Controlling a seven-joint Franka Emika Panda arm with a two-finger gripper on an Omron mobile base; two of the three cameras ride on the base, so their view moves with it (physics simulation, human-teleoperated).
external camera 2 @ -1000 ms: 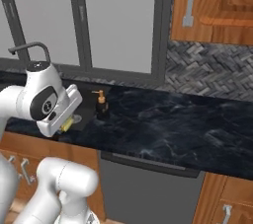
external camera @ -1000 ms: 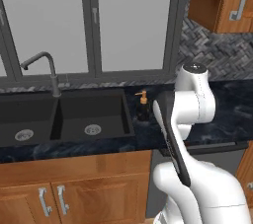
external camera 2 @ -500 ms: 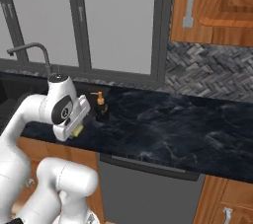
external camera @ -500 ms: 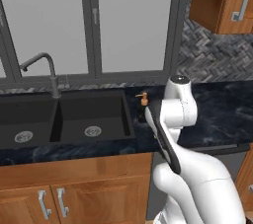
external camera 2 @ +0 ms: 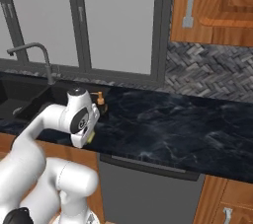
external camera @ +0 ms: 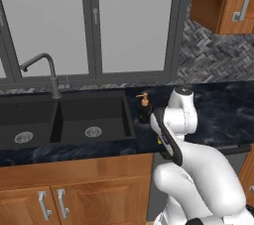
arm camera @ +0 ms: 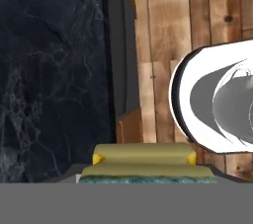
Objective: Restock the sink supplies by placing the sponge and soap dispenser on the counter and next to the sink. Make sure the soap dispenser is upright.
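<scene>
Gripping the sponge (arm camera: 148, 166) in my pincer (arm camera: 148, 178), I hold it above the counter (arm camera: 49, 70) edge; the soap dispenser (external camera: 144, 108) stands upright just beside the sink (external camera: 64, 120).

Arm (external camera: 171, 135) folded low; fingers clamp sponge (arm camera: 146, 161)

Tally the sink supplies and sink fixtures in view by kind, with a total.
Soap dispenser: 1
Sponge: 1
Faucet: 1
Sink basins: 2
Steel drains: 2
Total: 7
</scene>
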